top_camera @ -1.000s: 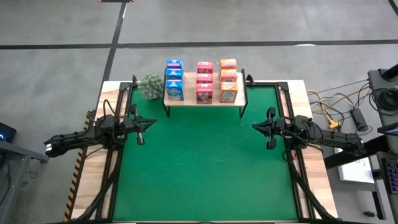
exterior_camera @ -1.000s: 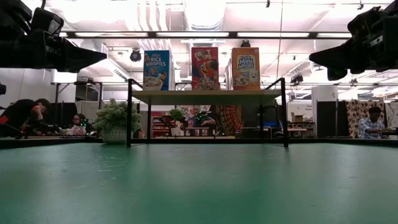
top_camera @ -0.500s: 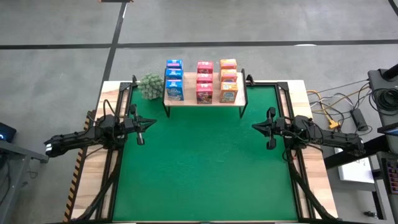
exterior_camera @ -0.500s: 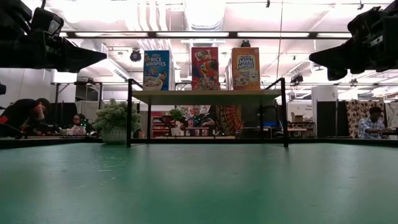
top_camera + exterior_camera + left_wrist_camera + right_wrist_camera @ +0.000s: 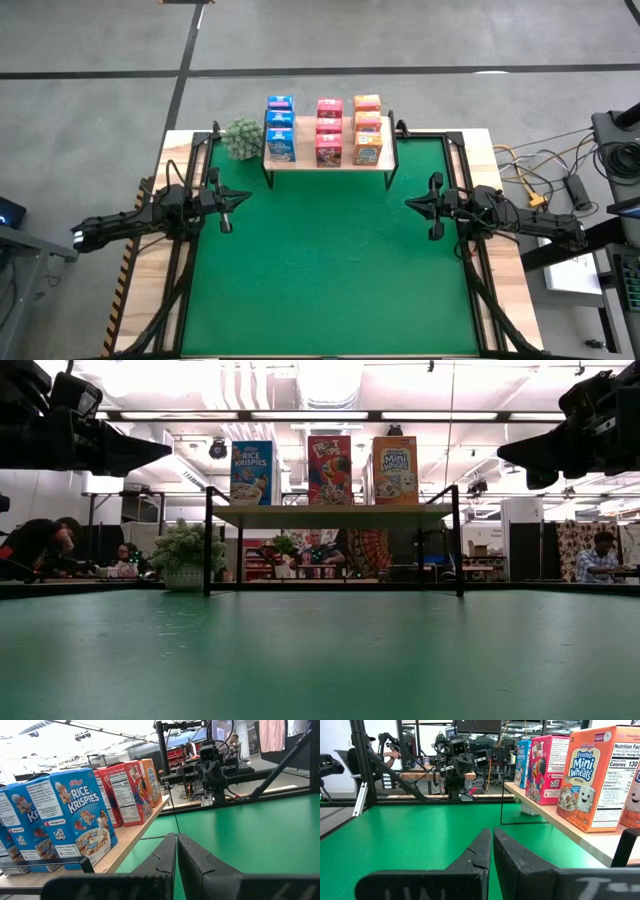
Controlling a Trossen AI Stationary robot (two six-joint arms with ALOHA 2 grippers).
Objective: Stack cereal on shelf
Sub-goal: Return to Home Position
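Several cereal boxes stand upright on the shelf (image 5: 327, 163), a wooden plank on black legs at the table's far edge: a blue row (image 5: 280, 128), a pink-red row (image 5: 329, 130) and an orange row (image 5: 367, 128). In the low view the front boxes show as blue (image 5: 252, 473), red (image 5: 330, 470) and orange (image 5: 395, 470). My left gripper (image 5: 246, 198) hovers shut over the green mat's left side, pointing level. My right gripper (image 5: 408, 204) hovers shut over the right side, facing it. Neither holds anything.
A small green plant (image 5: 242, 138) stands left of the shelf at the far edge. The green mat (image 5: 330, 270) lies between the arms. Black frame rails (image 5: 190, 180) run along both table sides. Cables (image 5: 545, 185) lie off the table's right.
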